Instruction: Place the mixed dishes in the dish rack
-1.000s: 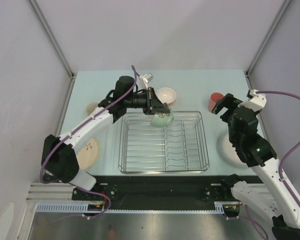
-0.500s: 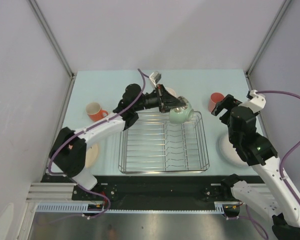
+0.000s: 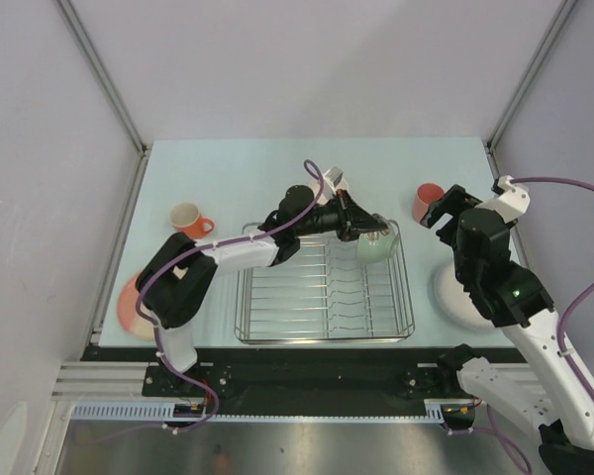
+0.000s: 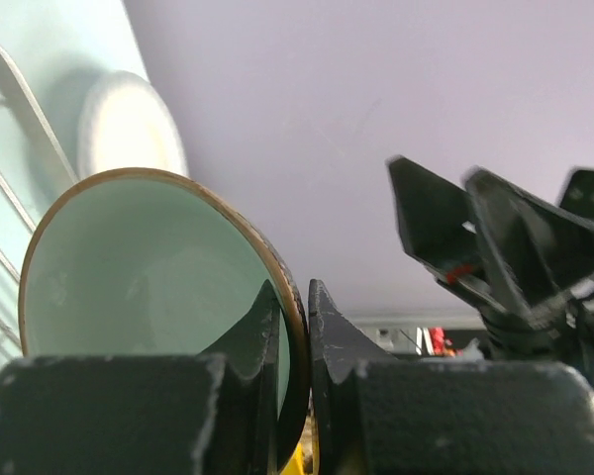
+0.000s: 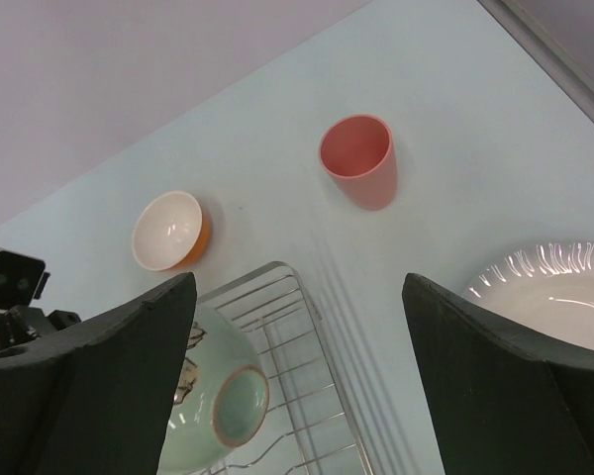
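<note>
item: grey-green bowl [image 3: 374, 245], tipped on edge over the dish rack [image 3: 408, 297] corner nearest the worktop [image 3: 228, 168]'s far-right corner
left fingers [image 4: 319, 332]: pinching the bowl's rim
right fingers [image 5: 109, 381]: spread, empty
handling: lower between tines [image 3: 348, 265], keep it on edge, then release

Pale blue-green table [image 3: 218, 178], plain lilac-grey walls [image 3: 307, 59] on three sides, metal corner posts [image 3: 99, 69], even soft light

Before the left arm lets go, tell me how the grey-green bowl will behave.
The grey-green bowl looks rigid, glazed ceramic: probably slick, and liable to chip on the dish rack wires. The left gripper pinches its rim, holding it on edge; round-sided, it may roll or flop once released.
</note>
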`<act>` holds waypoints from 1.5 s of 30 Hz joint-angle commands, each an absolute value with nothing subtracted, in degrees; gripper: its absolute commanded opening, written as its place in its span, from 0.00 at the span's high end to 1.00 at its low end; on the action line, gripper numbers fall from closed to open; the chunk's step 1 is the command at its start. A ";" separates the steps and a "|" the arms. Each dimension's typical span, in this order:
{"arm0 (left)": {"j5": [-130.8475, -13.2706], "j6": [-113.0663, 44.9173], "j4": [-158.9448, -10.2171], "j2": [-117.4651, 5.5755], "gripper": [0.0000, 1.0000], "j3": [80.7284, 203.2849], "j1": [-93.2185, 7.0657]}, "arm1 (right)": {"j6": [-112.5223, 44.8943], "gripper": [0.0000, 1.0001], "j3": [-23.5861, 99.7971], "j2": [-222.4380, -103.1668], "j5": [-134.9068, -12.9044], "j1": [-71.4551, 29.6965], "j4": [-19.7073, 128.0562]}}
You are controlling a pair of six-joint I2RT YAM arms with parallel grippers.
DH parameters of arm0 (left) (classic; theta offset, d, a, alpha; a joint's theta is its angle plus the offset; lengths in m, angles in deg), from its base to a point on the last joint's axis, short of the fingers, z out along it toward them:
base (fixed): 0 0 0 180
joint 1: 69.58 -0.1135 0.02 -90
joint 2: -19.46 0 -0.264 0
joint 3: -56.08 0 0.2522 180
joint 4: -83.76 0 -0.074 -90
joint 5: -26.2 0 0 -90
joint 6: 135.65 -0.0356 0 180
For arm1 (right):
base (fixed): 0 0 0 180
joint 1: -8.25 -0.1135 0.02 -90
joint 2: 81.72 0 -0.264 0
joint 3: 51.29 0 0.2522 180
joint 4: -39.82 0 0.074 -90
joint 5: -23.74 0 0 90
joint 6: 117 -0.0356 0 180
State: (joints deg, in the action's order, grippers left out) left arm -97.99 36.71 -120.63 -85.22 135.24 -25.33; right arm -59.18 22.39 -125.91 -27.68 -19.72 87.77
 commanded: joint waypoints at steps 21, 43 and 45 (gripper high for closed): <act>-90.78 27.38 -119.12 -91.90 0.83 137.60 -21.85 | -61.28 0.07 24.00 -123.56 -29.96 -20.05 87.68; -99.21 23.88 -110.80 -83.38 0.00 139.35 -27.11 | -62.33 0.08 25.57 -132.51 -31.90 -20.40 90.92; -102.55 21.42 -107.63 -80.75 0.00 140.15 -30.27 | -62.33 0.09 26.71 -136.36 -29.81 -22.94 93.04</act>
